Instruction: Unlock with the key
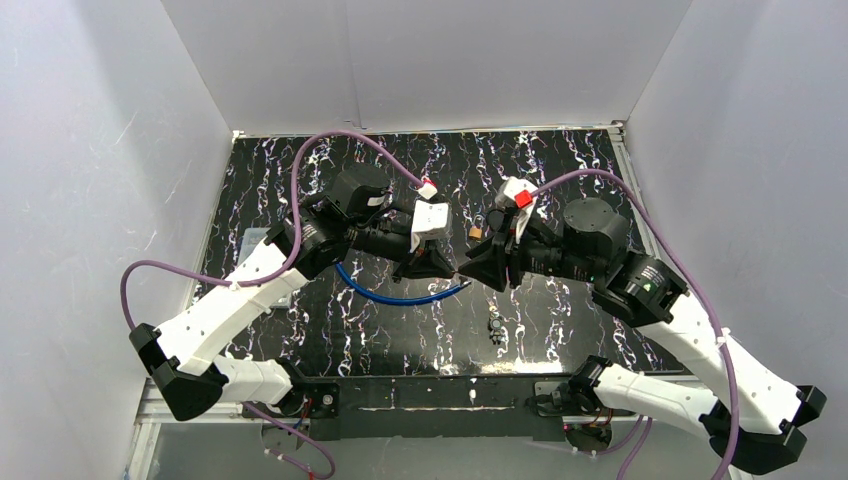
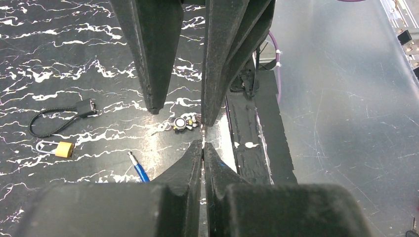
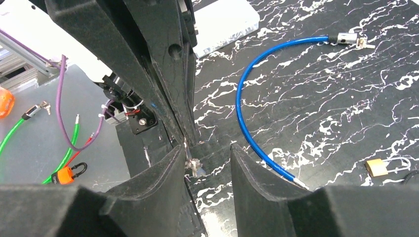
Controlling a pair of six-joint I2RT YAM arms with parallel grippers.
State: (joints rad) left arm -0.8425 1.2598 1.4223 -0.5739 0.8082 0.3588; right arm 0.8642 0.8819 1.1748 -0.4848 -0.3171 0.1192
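My left gripper (image 2: 203, 145) is shut, and a small silvery key (image 3: 192, 165) sticks out of its tips. My right gripper (image 3: 205, 158) faces it tip to tip above the middle of the table and stands open, its fingers on either side of the key without touching it. A blue cable lock (image 3: 247, 103) lies curved on the black marbled table (image 1: 560, 170), its metal lock head (image 3: 346, 38) at one end and its bare pin (image 2: 132, 159) at the other. In the top view both grippers meet just above that cable (image 1: 400, 297).
A brass padlock (image 2: 63, 148) and a black cable lock (image 2: 59, 118) lie on the table. A bunch of keys with a fob (image 2: 182, 123) lies near the front edge. A white box (image 3: 225, 24) sits beyond the cable. Green cables and an orange padlock (image 3: 66, 174) lie off the table.
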